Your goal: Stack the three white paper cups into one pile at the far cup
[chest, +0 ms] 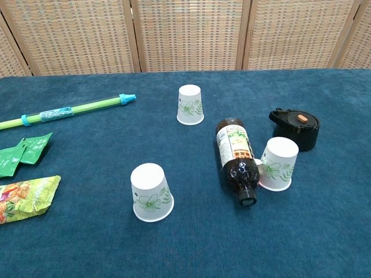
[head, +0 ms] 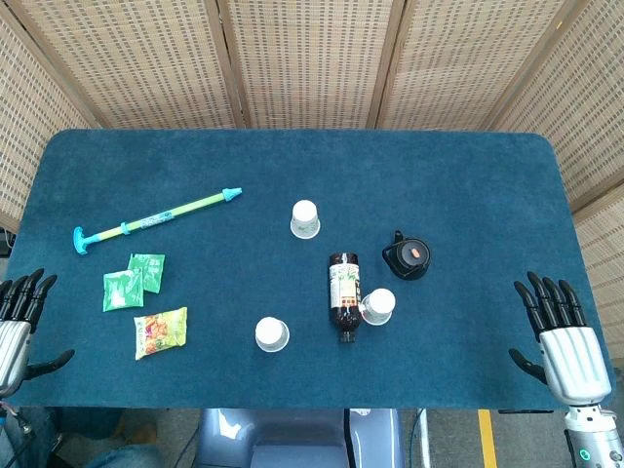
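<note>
Blue felt table (head: 468,175): three cups inverted and unstacked, far cup (chest: 190,105), near-left cup (chest: 152,193), right cup (chest: 278,164) touching bottle (chest: 236,159); left hand (head: 18,322) and right hand (head: 564,341) spread, empty; next, probably grasp a near cup.

Three upturned cups (chest: 152,192), toppled bottle (chest: 236,158)

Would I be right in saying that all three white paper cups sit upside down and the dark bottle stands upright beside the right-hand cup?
Not quite: the dark bottle lies on its side, as the chest view shows. The rest holds: the far cup, the near cup and the right-hand cup all sit upside down, the bottle beside the last.
</note>
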